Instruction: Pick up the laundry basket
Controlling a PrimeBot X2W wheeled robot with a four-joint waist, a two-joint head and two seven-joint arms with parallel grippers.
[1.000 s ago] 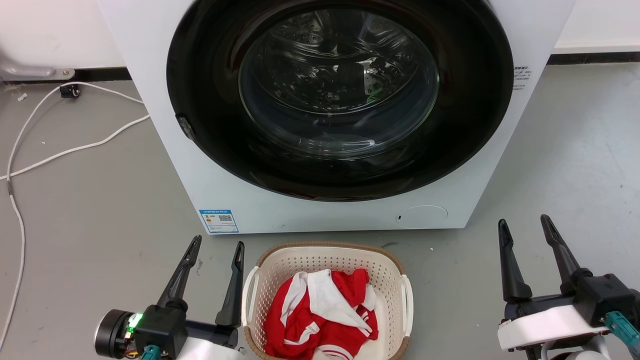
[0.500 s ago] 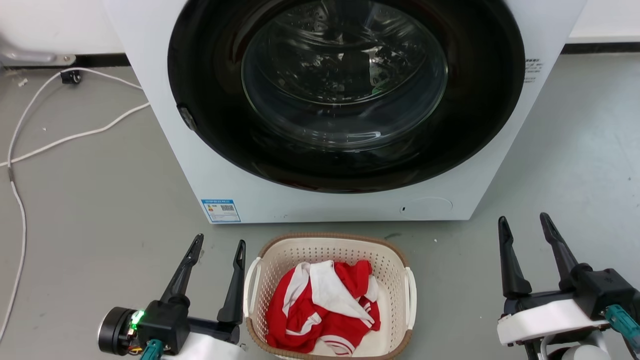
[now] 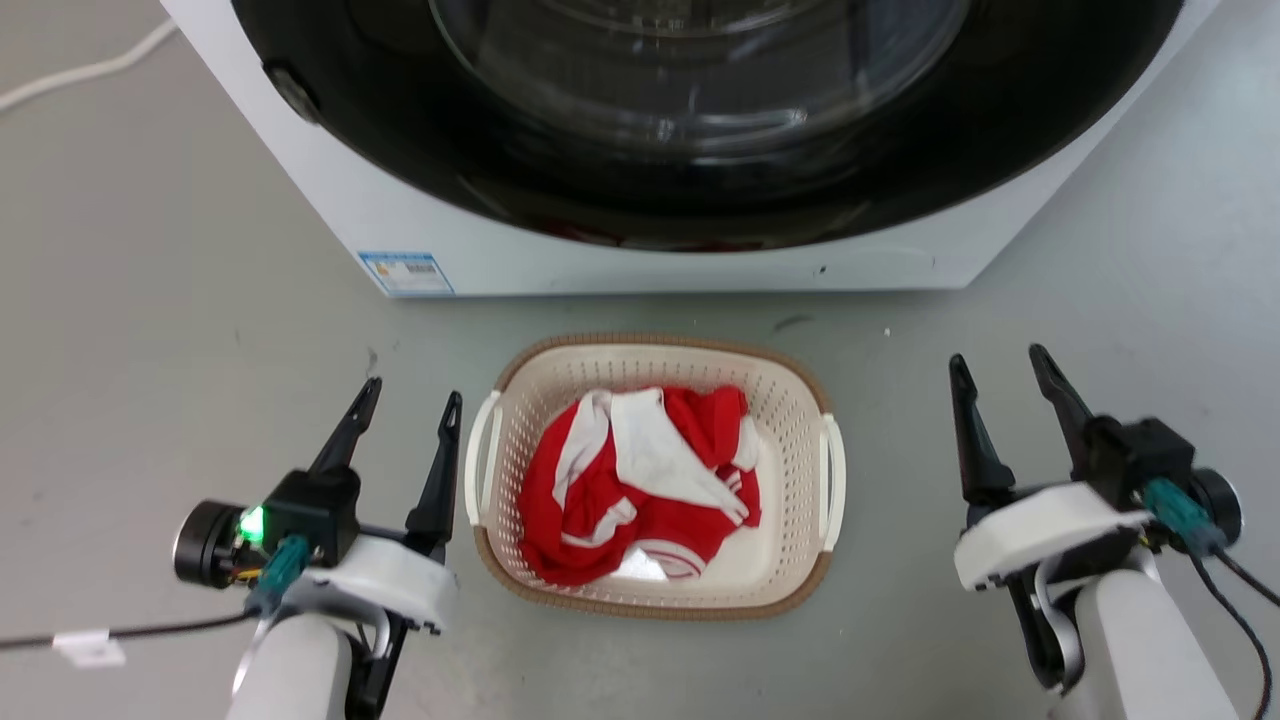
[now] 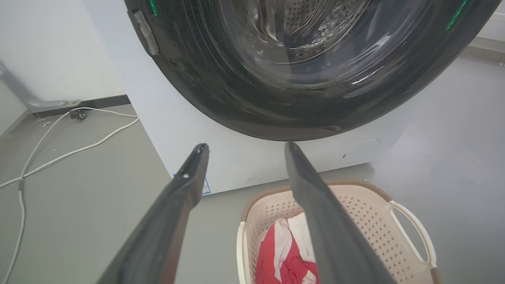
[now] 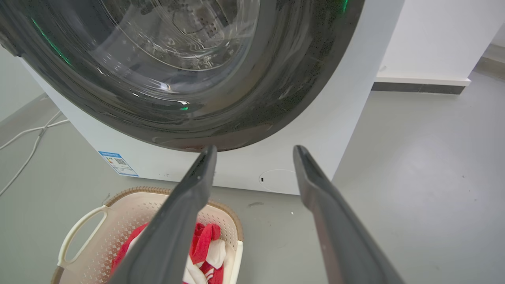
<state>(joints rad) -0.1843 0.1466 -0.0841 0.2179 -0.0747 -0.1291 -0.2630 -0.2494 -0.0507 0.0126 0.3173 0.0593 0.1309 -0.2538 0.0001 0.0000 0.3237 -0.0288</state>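
Upright laundry basket (image 3: 790, 420) on the floor (image 3: 180, 330).
Long axis runs side to side along the washer (image 3: 640, 250) — handles face the left claw (image 3: 415, 390) and right claw (image 3: 998, 355), both spread.

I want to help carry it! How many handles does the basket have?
2. The left handle is on the side of the laundry basket next to the left end effector; the right handle is on the opposite side. None seems hidden.

A laundry room: a white front-loading washer (image 3: 700, 265) on a bare grey floor (image 3: 150, 300), the laundry basket (image 3: 790, 410) before it.
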